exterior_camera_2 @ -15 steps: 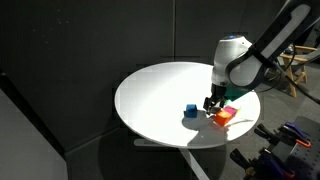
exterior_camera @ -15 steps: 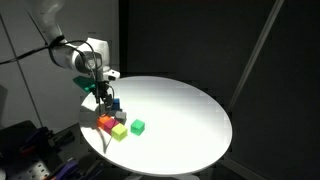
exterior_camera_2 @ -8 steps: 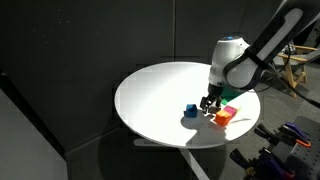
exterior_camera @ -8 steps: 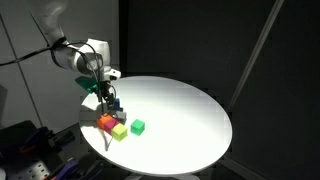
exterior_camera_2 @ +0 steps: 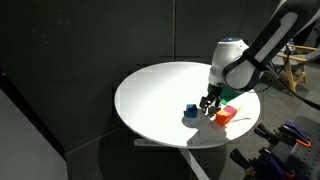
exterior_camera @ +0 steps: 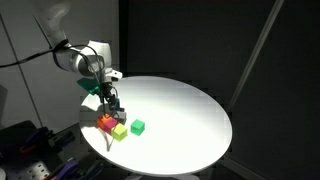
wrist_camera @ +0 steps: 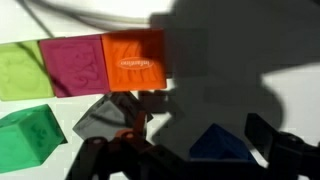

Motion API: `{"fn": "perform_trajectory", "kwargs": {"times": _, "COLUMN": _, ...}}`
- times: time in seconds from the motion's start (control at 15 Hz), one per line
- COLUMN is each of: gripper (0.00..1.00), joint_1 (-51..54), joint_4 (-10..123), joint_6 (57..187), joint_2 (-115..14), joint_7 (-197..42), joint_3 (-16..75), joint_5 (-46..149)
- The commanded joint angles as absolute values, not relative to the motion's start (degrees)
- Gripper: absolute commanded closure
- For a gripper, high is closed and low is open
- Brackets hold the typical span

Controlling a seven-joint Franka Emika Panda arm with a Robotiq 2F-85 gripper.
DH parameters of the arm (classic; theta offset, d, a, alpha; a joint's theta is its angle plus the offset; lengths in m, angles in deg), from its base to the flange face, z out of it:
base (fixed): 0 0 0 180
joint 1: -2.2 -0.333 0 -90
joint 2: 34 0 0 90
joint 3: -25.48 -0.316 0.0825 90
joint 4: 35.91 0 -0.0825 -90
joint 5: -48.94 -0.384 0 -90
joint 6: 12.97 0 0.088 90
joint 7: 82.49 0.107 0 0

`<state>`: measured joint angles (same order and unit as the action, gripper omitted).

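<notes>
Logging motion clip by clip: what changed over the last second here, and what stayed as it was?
The open jaws slid a little sideways over the round white table, away from the small orange cube and toward the small blue cube. Nothing was taken hold of or let go. All the cubes, including the small green cube, kept their places.

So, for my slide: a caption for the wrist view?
Open claw above lime, magenta and orange blocks in a row, with green, grey and blue blocks nearer.
</notes>
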<state>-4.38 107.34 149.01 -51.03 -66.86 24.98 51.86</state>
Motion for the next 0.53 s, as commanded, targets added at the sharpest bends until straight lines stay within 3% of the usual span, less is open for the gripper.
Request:
{"fn": "perform_trajectory", "kwargs": {"times": 0.0, "gripper": 0.0, "joint_1": -5.16, "joint_4": 106.32, "joint_6": 150.13, "joint_2": -52.36, "joint_7": -67.71, "joint_3": 26.29, "joint_5": 52.49}}
{"fn": "perform_trajectory", "kwargs": {"times": 0.47, "gripper": 0.0, "joint_1": -5.47, "joint_4": 106.05, "joint_6": 151.38, "joint_2": -54.16, "joint_7": -68.27, "joint_3": 26.6, "joint_5": 52.3}}
